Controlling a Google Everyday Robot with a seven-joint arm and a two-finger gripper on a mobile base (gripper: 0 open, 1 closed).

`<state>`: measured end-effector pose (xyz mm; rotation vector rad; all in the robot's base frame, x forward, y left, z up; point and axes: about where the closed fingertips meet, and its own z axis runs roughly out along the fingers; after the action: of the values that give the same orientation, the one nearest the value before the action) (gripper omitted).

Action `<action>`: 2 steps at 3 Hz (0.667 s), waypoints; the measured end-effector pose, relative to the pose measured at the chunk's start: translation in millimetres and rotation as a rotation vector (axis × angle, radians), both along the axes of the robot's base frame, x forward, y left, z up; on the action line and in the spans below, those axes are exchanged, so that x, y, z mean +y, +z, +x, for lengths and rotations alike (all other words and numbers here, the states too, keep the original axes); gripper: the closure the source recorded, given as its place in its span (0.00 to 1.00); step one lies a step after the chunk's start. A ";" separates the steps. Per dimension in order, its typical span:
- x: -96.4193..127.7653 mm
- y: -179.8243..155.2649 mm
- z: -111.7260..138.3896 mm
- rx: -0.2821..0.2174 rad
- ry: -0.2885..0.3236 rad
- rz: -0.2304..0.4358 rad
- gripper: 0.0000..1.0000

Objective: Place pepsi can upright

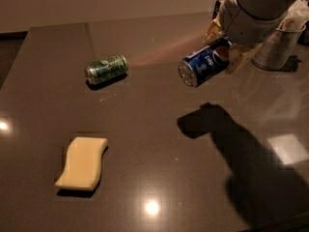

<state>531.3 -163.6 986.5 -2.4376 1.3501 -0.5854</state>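
Note:
The pepsi can is dark blue with a round red-white-blue logo and a silver end facing the lower left. It hangs tilted, nearly on its side, well above the dark table at the right. My gripper is shut on the can's far end, with the white arm reaching in from the upper right. The can's shadow falls on the table below it.
A green patterned can lies on its side at the left back. A yellow sponge lies at the front left. A metal mesh cup stands at the far right, and a dark box is partly hidden behind the arm.

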 end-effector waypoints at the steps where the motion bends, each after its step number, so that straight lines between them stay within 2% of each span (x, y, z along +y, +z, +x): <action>1: 4.5 5.7 24.6 -0.084 0.150 -0.071 1.00; 2: 15.2 14.3 39.0 -0.201 0.226 -0.169 1.00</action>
<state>570.4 -148.4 1000.7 -2.5346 0.9669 -0.8890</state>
